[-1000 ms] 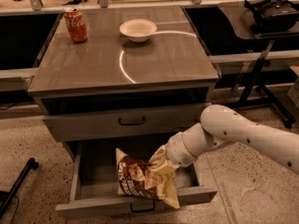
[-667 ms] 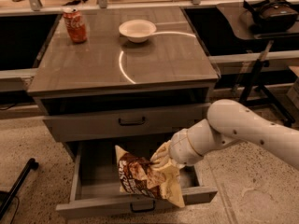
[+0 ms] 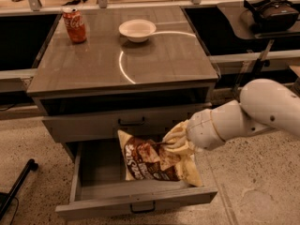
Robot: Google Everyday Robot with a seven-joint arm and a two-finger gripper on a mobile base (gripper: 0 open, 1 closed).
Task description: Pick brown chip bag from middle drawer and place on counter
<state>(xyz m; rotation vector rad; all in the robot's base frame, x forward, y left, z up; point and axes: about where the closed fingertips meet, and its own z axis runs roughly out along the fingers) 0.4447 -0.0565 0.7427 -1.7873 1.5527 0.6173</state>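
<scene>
The brown chip bag (image 3: 149,164) is dark brown and cream, crumpled, and hangs tilted over the open middle drawer (image 3: 93,175), its lower right corner over the drawer's front edge. My gripper (image 3: 170,143) reaches in from the right on a white arm and is shut on the bag's upper right edge, just below the closed drawer above. The counter (image 3: 93,67) is the glossy grey-brown cabinet top above.
A red soda can (image 3: 75,25) stands at the counter's back left and a white bowl (image 3: 137,30) at its back middle. The upper drawer (image 3: 126,123) is closed. A dark side table with a headset (image 3: 271,12) stands at the right. A black leg (image 3: 16,184) lies on the floor at left.
The bag has risen slightly and shifted right with my gripper. My arm's elbow has moved up and to the right.
</scene>
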